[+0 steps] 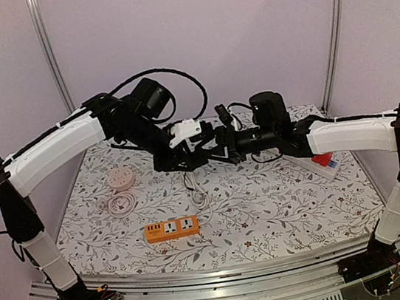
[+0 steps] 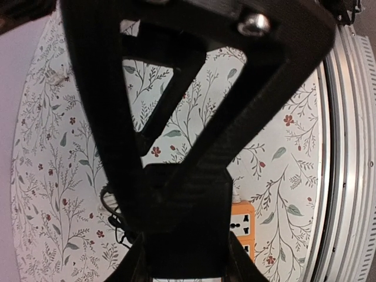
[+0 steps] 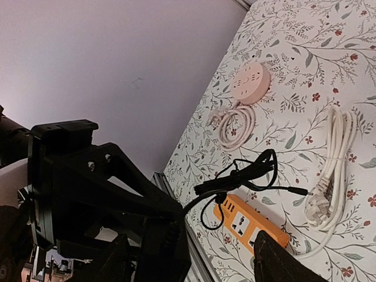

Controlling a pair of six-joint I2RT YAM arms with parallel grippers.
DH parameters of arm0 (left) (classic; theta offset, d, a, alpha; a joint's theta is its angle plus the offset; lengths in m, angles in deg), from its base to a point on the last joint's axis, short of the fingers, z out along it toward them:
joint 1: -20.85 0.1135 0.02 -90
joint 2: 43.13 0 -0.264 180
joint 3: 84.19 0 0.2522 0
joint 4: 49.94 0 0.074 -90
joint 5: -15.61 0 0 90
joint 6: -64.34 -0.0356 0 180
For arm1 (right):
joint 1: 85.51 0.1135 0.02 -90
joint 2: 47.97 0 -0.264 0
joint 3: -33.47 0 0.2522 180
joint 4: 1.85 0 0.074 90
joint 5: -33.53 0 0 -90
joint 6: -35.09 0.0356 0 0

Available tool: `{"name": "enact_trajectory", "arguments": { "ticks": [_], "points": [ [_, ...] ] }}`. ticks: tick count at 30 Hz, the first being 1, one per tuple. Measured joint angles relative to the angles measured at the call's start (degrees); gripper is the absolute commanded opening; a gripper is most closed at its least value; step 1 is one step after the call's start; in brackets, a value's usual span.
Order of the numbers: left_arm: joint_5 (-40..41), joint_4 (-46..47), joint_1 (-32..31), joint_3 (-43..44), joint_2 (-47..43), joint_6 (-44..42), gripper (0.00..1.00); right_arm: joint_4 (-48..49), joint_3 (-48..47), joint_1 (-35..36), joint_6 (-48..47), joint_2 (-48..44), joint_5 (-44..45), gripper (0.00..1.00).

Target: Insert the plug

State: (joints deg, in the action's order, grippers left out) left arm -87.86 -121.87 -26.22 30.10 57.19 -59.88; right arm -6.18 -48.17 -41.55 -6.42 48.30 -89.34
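Overhead first: both arms reach in to mid-table and meet in the air. The left gripper (image 1: 184, 159) and right gripper (image 1: 224, 149) sit just beside each other, nose to nose. The orange strip (image 1: 171, 228) lies flat on the table (image 1: 284, 216), nearer the bases and well apart from both. The plug is too dark to pick out here.

Left wrist: the fingers (image 2: 106, 123) converge onto a black block (image 2: 188, 229). I read that block as the plug, clamped by its body. A thin black cord (image 2: 113, 222) leaves its left side. Prongs are hidden, so I can't tell which way they face. The strip shows past the block, lower right, not touching it.

Right wrist: its own fingers (image 3: 282, 261) stand apart with the black block between them. The left gripper fills the left of the view. The cord trails from it in a loose bundle over the strip. A white cable (image 3: 332, 164) and pink socket (image 3: 249, 82) lie further off.

Handling, as judged:
- Plug body: rigid plastic, light, likely smooth, so it could twist in the pads under push-in force.
- Best hold: the flat sides of the body, prongs left clear, never the cord.
- Cord: soft, will drag and can snag on the strip.
- Strip: looks light and may slide or tip when pressed, so a free gripper could pin it.
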Motion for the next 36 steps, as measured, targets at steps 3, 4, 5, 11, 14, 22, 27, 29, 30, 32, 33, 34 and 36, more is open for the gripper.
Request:
{"name": "enact_trajectory", "arguments": {
  "ticks": [3, 4, 5, 11, 14, 22, 27, 29, 30, 32, 33, 34, 36],
  "points": [
    [0.59, 0.59, -0.04, 0.0, 0.02, 0.09, 0.0, 1.66, -1.53, 0.9, 1.4, 1.79, -1.29, 0.59],
    [0.79, 0.72, -0.04, 0.0, 0.02, 0.17, 0.0, 1.9, -1.7, 1.07, 1.64, 2.16, -1.55, 0.58],
    [1.03, 0.92, -0.04, 0.0, 0.04, 0.2, 0.0, 2.19, -1.81, 1.2, 1.99, 2.58, -1.84, 0.56],
    [3.65, 1.79, -0.11, -0.22, 0.57, 0.17, 0.0, 3.87, -2.45, 1.42, 4.59, 4.5, -3.98, 0.1],
    [5.97, 3.21, -0.44, -0.59, 0.7, -0.57, 0.03, 3.52, -3.06, 1.18, 7.65, 4.85, -3.98, 0.0],
    [4.31, 1.22, 0.48, -3.06, -0.59, -1.33, 1.0, -0.48, -3.06, -1.42, 2.99, 4.81, -4.35, 0.0],
    [2.86, 0.85, 4.04, -12.87, -7.87, -3.8, 1.0, -15.08, -5.7, -4.74, -6.14, 2.29, 1.68, 0.0],
    [3.21, 2.43, 6.6, -20.87, -12.57, -4.5, 0.99, -24.22, -9.57, -5.62, -11.26, 1.11, 8.52, 0.0],
    [4.07, 3.96, 7.56, -25.33, -14.34, -4.7, 1.0, -29.44, -12.44, -5.97, -13.94, 0.68, 13.09, 0.0],
    [5.64, 6.43, 8.2, -32.26, -15.39, -4.98, 1.0, -37.9, -17.59, -6.21, -18.51, -0.17, 22.53, 0.0],
    [6.49, 7.74, 8.09, -35.76, -14.91, -5.05, 1.0, -40.89, -19.23, -6.21, -20.33, -0.59, 26.1, 0.0],
    [7.04, 8.66, 7.96, -38.66, -13.81, -5.09, 1.0, -44.26, -20.72, -6.16, -22.12, -1.18, 30.16, 0.0],
    [8.11, 10.03, 7.91, -42.4, -11.17, -5.18, 0.99, -49.96, -21.88, -6.16, -25.31, -2.38, 37.38, 0.0]
  ]
}}
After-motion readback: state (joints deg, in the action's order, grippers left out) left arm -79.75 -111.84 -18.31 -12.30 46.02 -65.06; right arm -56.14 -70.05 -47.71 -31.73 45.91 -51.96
